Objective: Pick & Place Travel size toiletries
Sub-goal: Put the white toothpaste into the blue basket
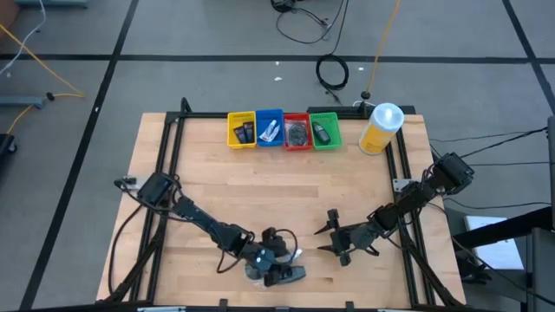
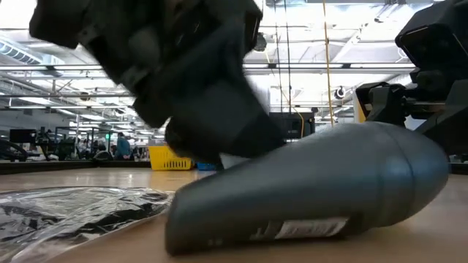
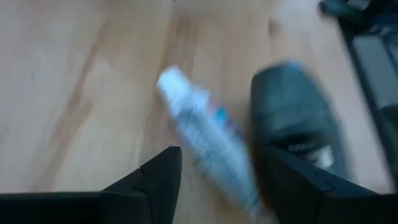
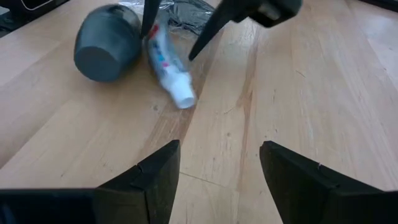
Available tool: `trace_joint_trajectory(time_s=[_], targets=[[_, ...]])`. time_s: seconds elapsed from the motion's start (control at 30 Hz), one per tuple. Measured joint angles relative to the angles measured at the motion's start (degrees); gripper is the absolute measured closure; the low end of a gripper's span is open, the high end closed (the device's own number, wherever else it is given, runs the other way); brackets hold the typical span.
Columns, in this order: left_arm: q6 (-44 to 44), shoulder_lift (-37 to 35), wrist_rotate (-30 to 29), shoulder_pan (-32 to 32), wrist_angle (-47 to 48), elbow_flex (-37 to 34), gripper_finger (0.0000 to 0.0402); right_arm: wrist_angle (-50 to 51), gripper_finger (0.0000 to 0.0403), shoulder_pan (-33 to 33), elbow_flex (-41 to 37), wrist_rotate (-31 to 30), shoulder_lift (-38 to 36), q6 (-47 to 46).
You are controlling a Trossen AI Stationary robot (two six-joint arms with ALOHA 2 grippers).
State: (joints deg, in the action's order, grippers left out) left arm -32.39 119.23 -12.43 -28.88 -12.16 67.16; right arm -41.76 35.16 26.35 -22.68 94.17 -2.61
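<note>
In the high view, the left gripper (image 1: 276, 260) is hanging low over the near edge of the wooden bench (image 1: 217, 191), and the right gripper (image 1: 334, 238) is waiting just beside it.

In the low view, a dark grey oblong plastic bottle (image 2: 314, 186) is lying next to a clear crinkled packet (image 2: 73, 208).

In the left wrist view, the fingers (image 3: 158, 180) are standing apart around a white tube with a white cap (image 3: 205, 140).

In the right wrist view, the fingers (image 4: 155, 177) are standing wide apart, holding nothing.

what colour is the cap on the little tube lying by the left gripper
White; the tube's cap shows best in the right wrist view.
</note>
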Motion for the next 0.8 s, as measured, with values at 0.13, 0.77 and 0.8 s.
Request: trace_joint_trajectory(time_s=[0.13,0.77,0.8], targets=[[2.12,0.58,0.37,-0.14,0.83,-0.09,0.0211,-0.05,0.0190,0.00,0.00,0.00,0.00,-0.17],[5.33,-1.47,-7.19,4.83,13.07,0.01,0.0348,0.07,0.0190,-0.60,0.00,0.02,0.00,-0.84],[5.32,-2.14,-7.54,5.05,13.81,-0.09,0.0354,0.20,0.0190,-0.69,0.01,0.08,0.00,-1.22]])
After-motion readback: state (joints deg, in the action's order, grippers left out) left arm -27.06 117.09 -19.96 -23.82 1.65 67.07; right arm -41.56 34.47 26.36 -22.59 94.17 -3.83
